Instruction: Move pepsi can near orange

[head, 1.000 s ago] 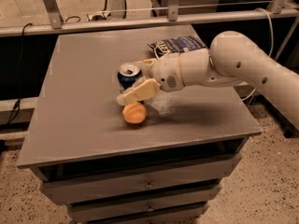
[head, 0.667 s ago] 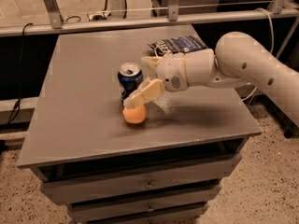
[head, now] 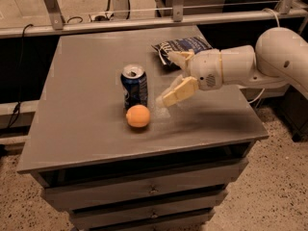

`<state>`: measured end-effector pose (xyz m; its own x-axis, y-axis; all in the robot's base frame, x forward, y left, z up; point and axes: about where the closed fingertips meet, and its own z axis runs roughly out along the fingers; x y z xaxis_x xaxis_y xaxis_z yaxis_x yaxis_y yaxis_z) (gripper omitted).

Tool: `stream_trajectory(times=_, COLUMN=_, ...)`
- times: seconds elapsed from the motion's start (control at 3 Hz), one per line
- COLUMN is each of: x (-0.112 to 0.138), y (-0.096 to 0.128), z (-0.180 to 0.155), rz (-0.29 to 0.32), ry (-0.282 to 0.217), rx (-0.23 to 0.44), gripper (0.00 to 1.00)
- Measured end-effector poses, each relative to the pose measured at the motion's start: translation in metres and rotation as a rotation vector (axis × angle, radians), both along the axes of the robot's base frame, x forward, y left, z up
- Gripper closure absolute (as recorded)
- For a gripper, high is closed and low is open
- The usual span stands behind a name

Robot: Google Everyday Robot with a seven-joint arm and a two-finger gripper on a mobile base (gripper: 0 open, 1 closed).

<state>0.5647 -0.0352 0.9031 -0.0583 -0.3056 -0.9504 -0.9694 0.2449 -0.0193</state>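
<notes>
One camera view was all you had, and it showed the release already made. A second earlier the gripper sat tight against the pepsi can, one finger pushed down between it and the orange. At this moment it had drawn off to the right, fingers spread wide and holding nothing, with clear tabletop between them and the can.

The can stood upright just behind the orange, close enough that you could not tell whether they touched. By my reading, that meant the move itself was done and only the retreat was left.

As for room, both things sat toward the middle of the grey table, well in from its left and back edges; the orange was the nearer to the front edge, yet still apart from it. The blue chip bag lay near the back right, just behind the upper finger, so a backward pull risked brushing it. The bare stretch of tabletop to the right and front, under the arm, gave you the freest way out, upward or to the right. The drawers below played no part.
</notes>
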Motion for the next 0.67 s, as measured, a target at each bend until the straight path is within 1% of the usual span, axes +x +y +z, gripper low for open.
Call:
stream_trajectory(times=0.33, x=-0.0002, y=-0.0508, z=0.0140, rz=-0.041, ry=-0.047, rx=-0.012, gripper=0.00)
stream_trajectory(times=0.67, x=0.0000, y=-0.0607, z=0.0194, rz=-0.049, ry=-0.060, rx=-0.014, gripper=0.00)
